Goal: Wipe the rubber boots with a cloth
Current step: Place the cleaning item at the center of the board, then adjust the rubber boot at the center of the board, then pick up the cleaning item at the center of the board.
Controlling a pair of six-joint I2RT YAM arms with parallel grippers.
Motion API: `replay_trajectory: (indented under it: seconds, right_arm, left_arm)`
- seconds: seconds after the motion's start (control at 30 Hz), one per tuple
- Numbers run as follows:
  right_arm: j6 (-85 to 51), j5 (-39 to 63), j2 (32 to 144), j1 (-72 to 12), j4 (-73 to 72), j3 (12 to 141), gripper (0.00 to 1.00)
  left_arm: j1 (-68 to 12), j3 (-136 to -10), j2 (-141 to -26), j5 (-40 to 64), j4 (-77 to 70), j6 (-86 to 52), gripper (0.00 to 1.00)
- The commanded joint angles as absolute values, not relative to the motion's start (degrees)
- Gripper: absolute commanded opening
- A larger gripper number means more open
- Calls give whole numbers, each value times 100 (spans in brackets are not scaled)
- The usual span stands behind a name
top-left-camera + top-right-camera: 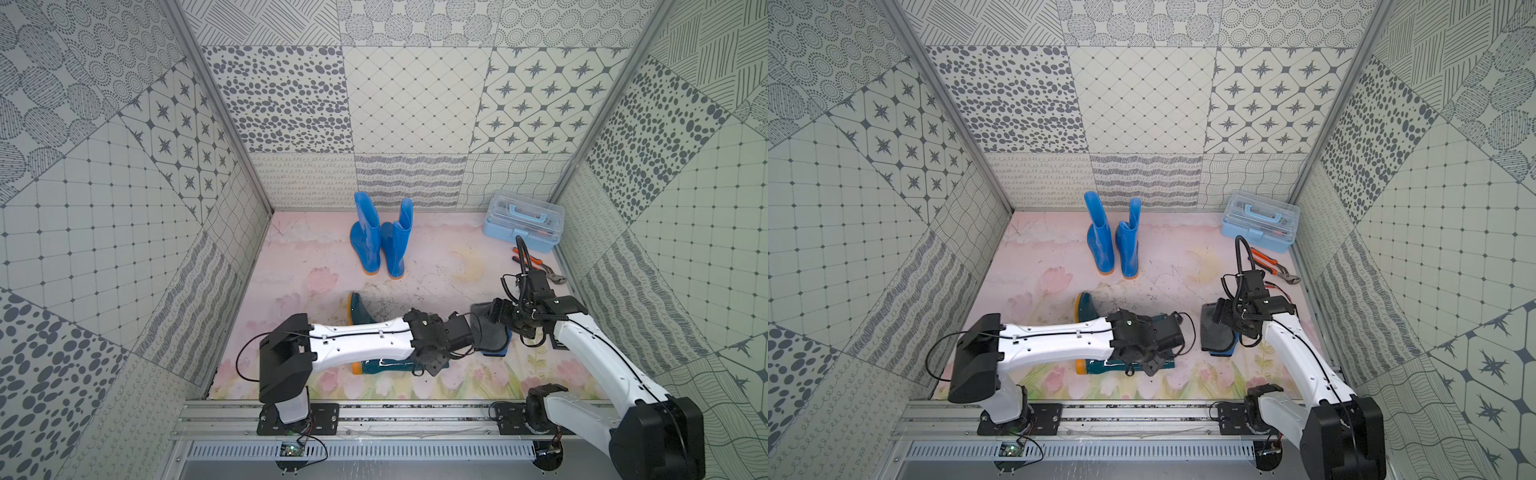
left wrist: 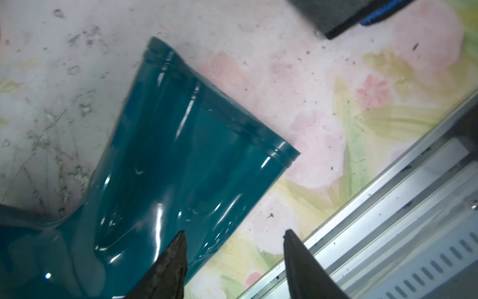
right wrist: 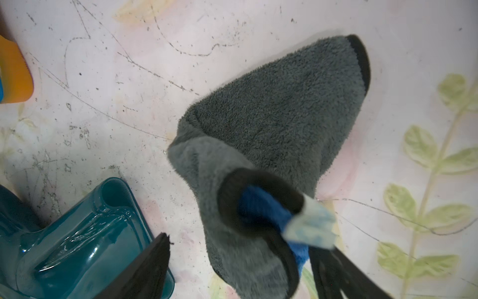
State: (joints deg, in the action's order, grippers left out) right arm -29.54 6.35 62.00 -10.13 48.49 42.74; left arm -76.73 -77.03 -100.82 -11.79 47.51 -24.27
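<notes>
A dark teal-green glossy rubber boot with an orange sole lay on its side in the near middle of the pink flowered table. Its sole pointed to the left and its open shaft to the right. The left tool hung over the shaft with its fingers spread. One fingertip was above the rubber, the other was above the bare table, and nothing was pinched between them.

Just to the right of this boot, and apart from it, the soft dark grey cloth with blue trim sat crumpled on the table. The right tool was over it with its fingers wide apart. The cloth was between them, but they did not press it.

Two bright blue rubber boots stood upright just beside each other at the far middle. A light blue plastic case was in the far right corner, with orange-handled pliers near it.
</notes>
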Motion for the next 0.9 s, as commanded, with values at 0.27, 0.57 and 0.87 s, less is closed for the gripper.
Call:
replay_trajectory:
  seconds: [0.27,0.57,0.87]
  right_arm:
    - [-2994,607,5880,-1162,5178,4632,98]
    - [-3417,1517,5551,-1198,4531,3824,97]
    - [-3482,917,5682,-1230,4659,3878,98]
  left_arm:
    - [-8124,-8215,-11640,-1892,4214,-1319,65]
    - [-7836,-8187,-11541,-2281,4559,-1652,0]
    - [-7739,-9773,-10756,-2303,5503,-1043,0]
